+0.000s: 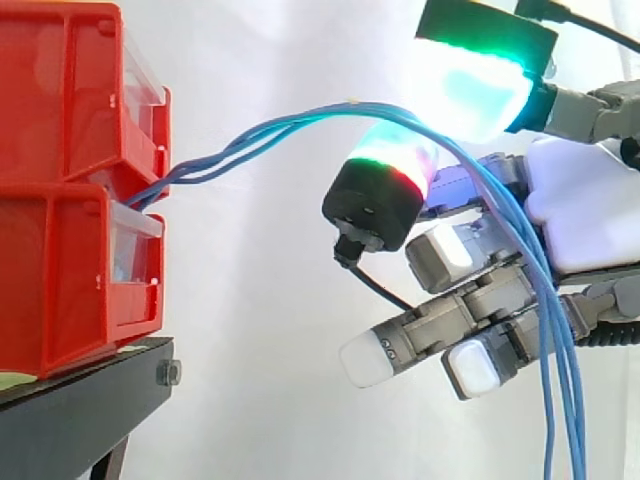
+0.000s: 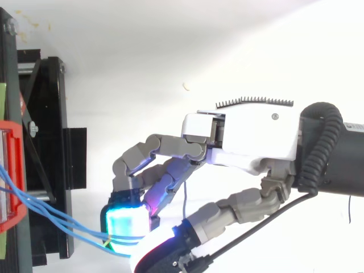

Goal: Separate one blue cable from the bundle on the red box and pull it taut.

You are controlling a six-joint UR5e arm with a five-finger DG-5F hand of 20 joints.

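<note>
Side view. Two red bins (image 1: 60, 180) stacked at left on a black stand (image 1: 70, 415). Several blue cables (image 1: 290, 122) leaving the gap between the bins, loosely twisted and slack. Arching right, then passing between a glowing cyan-green fingertip (image 1: 470, 85) above and the thumb (image 1: 380, 195) below. From there, hanging down in front of the hand (image 1: 590, 200) and past the lower edge. Apparently pinched at that spot, thumb against fingertip, with more than one cable in the pinch. Remaining fingers (image 1: 400, 350) half curled underneath, holding nothing.

Top view. Hand (image 2: 250, 133) at right, well apart from the red bins (image 2: 17, 136) at the left edge. About three blue cables (image 2: 51, 219) running from the bins to the cyan pad (image 2: 126, 222), sagging a little and converging at the pinch.

Judged step: the grasp is made, but with the bundle together in it. No single cable separated yet, and nothing taut. Next move, probably: letting the extra cables slip out while keeping one, then drawing the hand rightward, away from the bins, until that one runs straight.
</note>
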